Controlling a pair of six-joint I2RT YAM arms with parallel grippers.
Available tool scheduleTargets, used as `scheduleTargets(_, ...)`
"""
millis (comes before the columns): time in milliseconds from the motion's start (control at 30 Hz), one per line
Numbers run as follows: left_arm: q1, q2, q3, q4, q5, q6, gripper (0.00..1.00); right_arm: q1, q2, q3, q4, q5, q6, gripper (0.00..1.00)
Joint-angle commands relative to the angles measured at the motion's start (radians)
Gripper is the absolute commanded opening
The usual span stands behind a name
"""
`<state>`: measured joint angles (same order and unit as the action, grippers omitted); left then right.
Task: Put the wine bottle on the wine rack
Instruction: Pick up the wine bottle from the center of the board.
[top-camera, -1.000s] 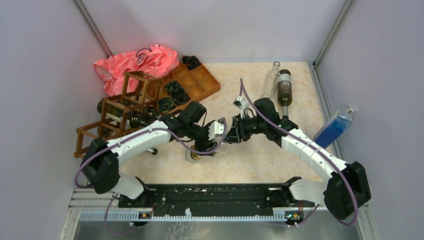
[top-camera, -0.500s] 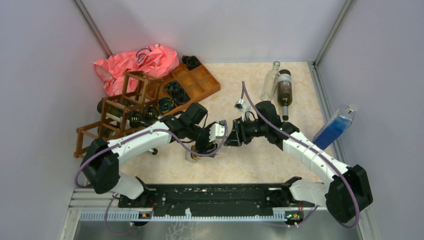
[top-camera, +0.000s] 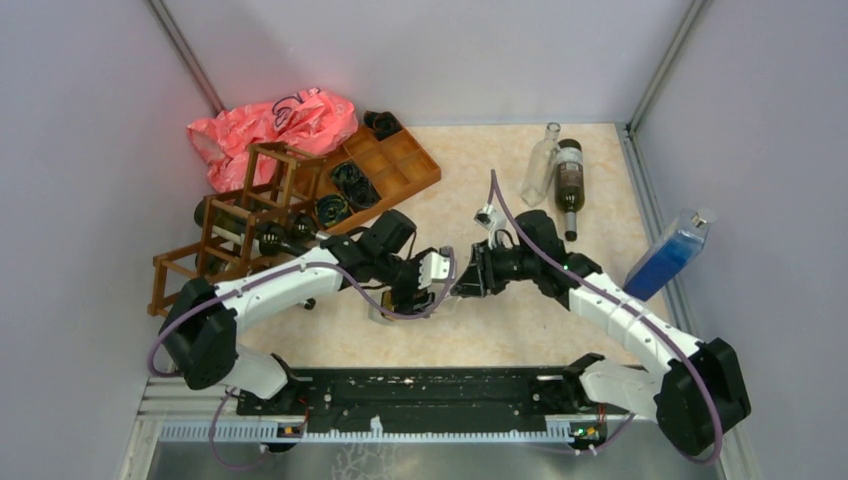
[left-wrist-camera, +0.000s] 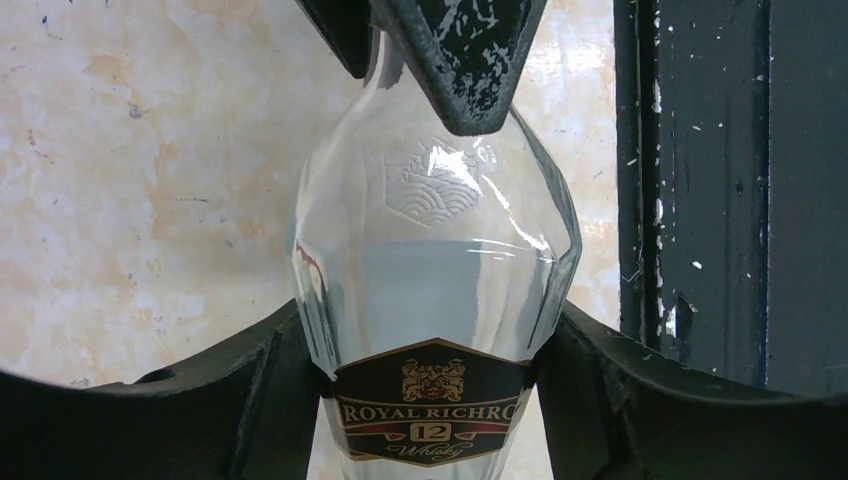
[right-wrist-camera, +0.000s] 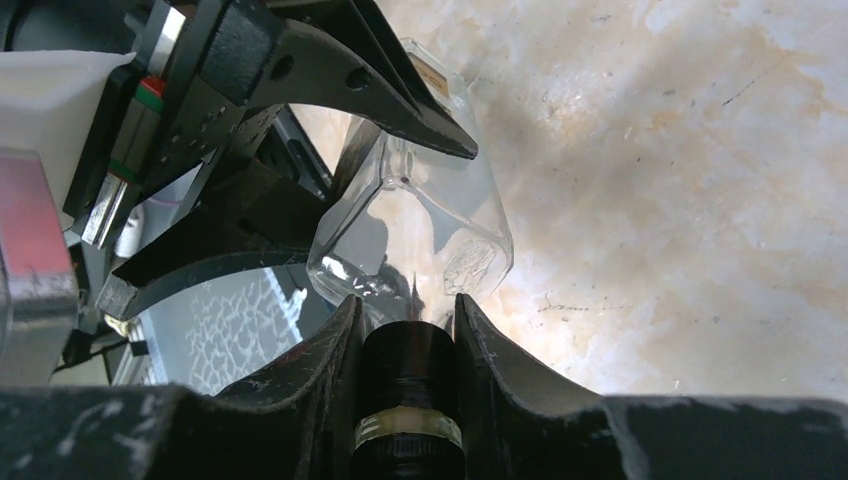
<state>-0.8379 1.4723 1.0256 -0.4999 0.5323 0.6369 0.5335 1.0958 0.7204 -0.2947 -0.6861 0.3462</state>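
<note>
The wine bottle (left-wrist-camera: 435, 250) is clear glass with a dark whisky label and a black cap (right-wrist-camera: 408, 380). It hangs low over the table between both arms, mostly hidden in the top view, where only a bit of the bottle (top-camera: 383, 308) shows. My left gripper (left-wrist-camera: 430, 400) is shut on its labelled body, one finger on each side. My right gripper (right-wrist-camera: 408, 330) is shut on the capped neck. From above, the left gripper (top-camera: 415, 285) and right gripper (top-camera: 462, 283) meet nose to nose. The dark wooden wine rack (top-camera: 240, 225) stands at the left and holds dark bottles.
An orange-brown compartment tray (top-camera: 395, 165) and a pink plastic bag (top-camera: 275, 125) lie behind the rack. A clear bottle (top-camera: 540, 165) and a brown bottle (top-camera: 568, 180) lie at the back right. A blue bottle (top-camera: 668, 255) leans on the right wall.
The right arm has swung lower and nearer, its wrist sliding slightly toward the front edge. The left gripper and the bottle have shifted only a little with it.
</note>
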Motion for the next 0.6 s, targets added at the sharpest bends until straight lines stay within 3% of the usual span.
scheduleTargets(0, 0.0, -0.064, -0.071, 0.196, -0.022, 0.013, 0.71, 0.012, -0.083, -0.06, 0.11, -0.052, 0.132, 0.0)
scheduleTargets(67, 0.0, -0.092, -0.125, 0.257, -0.009, 0.029, 0.95, 0.0, -0.106, -0.093, 0.157, -0.048, 0.181, 0.0)
scheduleTargets(100, -0.001, -0.106, -0.148, 0.278, -0.005, 0.033, 0.98, -0.004, -0.119, -0.109, 0.186, -0.044, 0.205, 0.0)
scheduleTargets(567, 0.0, -0.191, -0.223, 0.298, -0.091, 0.079, 0.99, -0.094, -0.275, -0.28, 0.385, -0.022, 0.363, 0.0)
